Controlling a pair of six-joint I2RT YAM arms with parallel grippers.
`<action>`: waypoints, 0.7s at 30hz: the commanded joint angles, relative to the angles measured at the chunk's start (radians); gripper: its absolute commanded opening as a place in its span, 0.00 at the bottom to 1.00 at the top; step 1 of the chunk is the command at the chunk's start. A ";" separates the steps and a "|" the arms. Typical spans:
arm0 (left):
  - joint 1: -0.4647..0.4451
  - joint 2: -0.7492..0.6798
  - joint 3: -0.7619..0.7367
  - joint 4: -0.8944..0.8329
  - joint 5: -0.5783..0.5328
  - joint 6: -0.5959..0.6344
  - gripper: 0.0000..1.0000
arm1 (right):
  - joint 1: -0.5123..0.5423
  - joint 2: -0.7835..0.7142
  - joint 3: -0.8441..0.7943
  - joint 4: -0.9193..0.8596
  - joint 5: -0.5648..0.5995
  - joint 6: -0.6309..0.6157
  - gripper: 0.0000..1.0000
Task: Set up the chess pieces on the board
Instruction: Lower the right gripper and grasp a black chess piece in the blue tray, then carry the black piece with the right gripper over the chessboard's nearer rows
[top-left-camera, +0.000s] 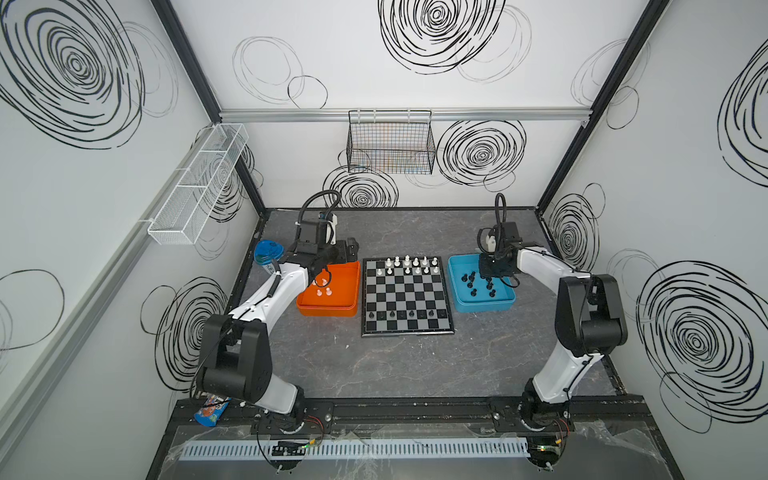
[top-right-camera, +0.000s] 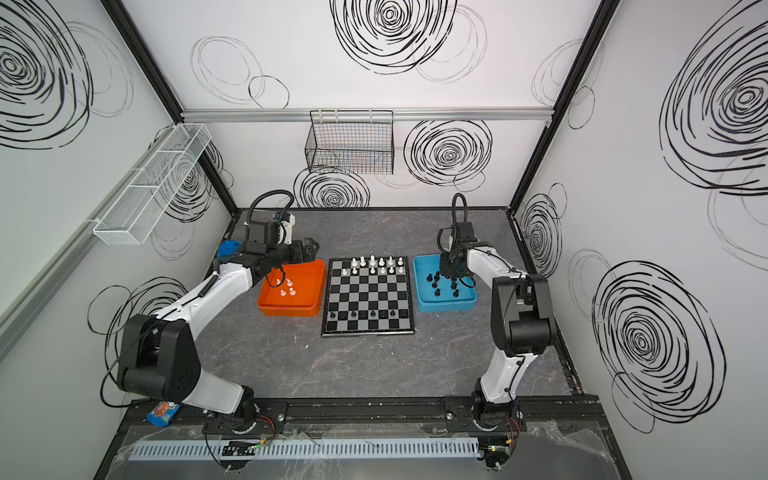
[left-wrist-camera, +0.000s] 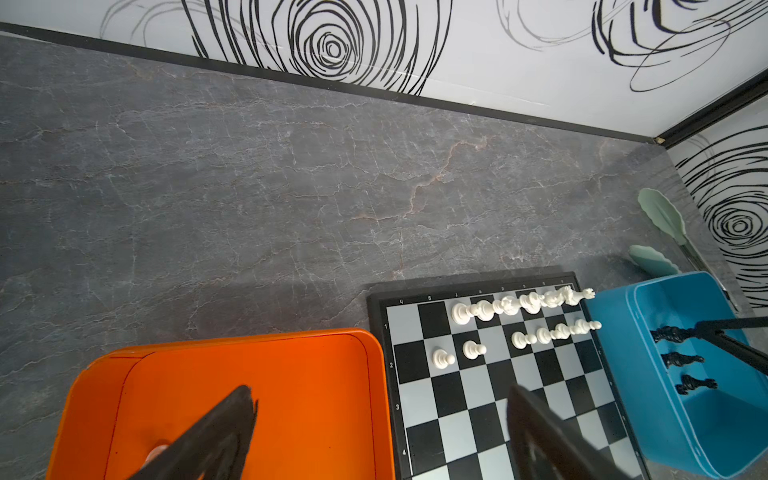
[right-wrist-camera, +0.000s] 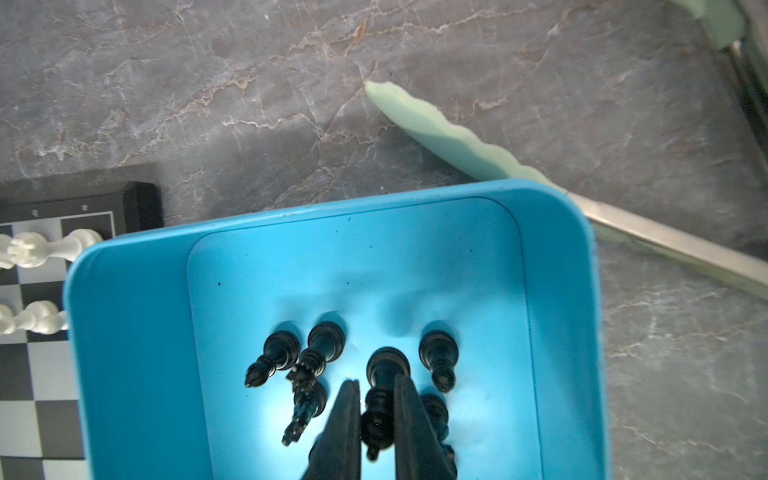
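Board (top-left-camera: 405, 291): white pieces (top-left-camera: 415, 262) mostly placed, black barely begun.
Right pincer (right-wrist-camera: 376, 399): clamped on black piece (right-wrist-camera: 380, 415) between its tips.
Left pincer (left-wrist-camera: 382, 395): spread wide, empty.

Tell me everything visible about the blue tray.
The blue tray is glossy plastic, rectangular with rounded corners, low walls and a flat floor. It sits on the grey table, close beside the board. Inside, black chess pieces stand upright; the right gripper reaches in, shut on one. Pale green tongs lie behind it.
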 joint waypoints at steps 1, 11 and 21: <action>0.009 0.012 0.025 0.030 0.015 -0.010 0.97 | 0.020 -0.058 0.050 -0.057 0.005 -0.017 0.14; 0.009 0.016 0.027 0.030 0.024 -0.016 0.97 | 0.167 -0.123 0.156 -0.183 -0.012 -0.035 0.14; 0.011 0.017 0.031 0.027 0.022 -0.014 0.97 | 0.396 -0.209 0.092 -0.216 -0.065 0.009 0.13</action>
